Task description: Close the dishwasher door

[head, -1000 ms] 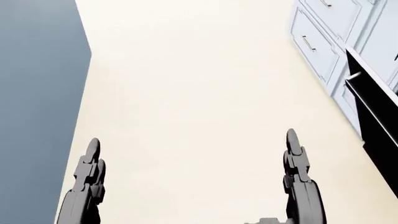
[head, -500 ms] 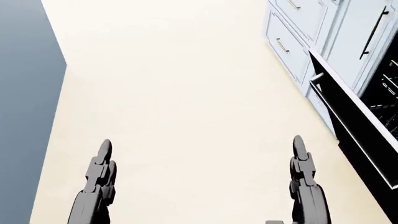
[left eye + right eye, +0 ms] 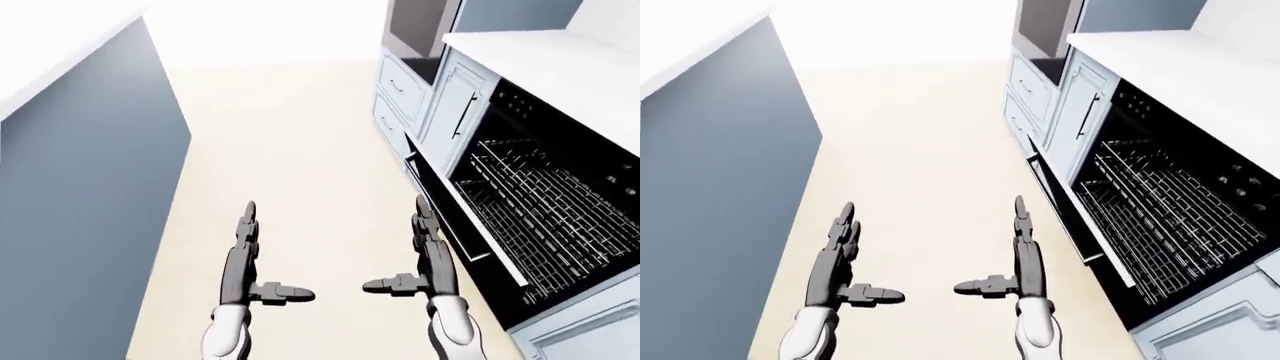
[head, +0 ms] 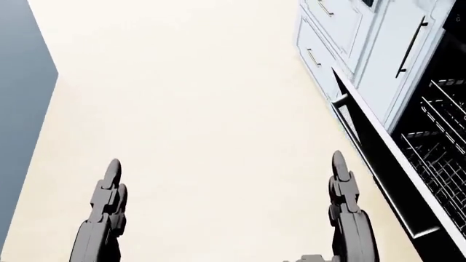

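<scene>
The dishwasher (image 3: 540, 210) stands open on the right of the left-eye view, its wire rack showing inside. Its black door (image 3: 455, 217) hangs down and out over the floor, also seen edge-on in the head view as a black door (image 4: 386, 164). My left hand (image 3: 258, 255) and right hand (image 3: 410, 251) are held out flat and open over the cream floor, fingers straight, thumbs pointing toward each other. The right hand is just left of the door's edge and does not touch it. Neither hand holds anything.
A blue-grey island (image 3: 90, 187) with a white top walls the left side. Pale blue drawers (image 3: 395, 86) and a narrow cabinet with a black handle (image 3: 455, 112) lie beyond the dishwasher, under a white countertop (image 3: 560, 67). Cream floor (image 3: 290, 135) runs between.
The whole head view has shifted: cabinets and dishwasher door slid left and more rack shows, while the island retreated to the left edge. Both hands stay open in much the same pose.
</scene>
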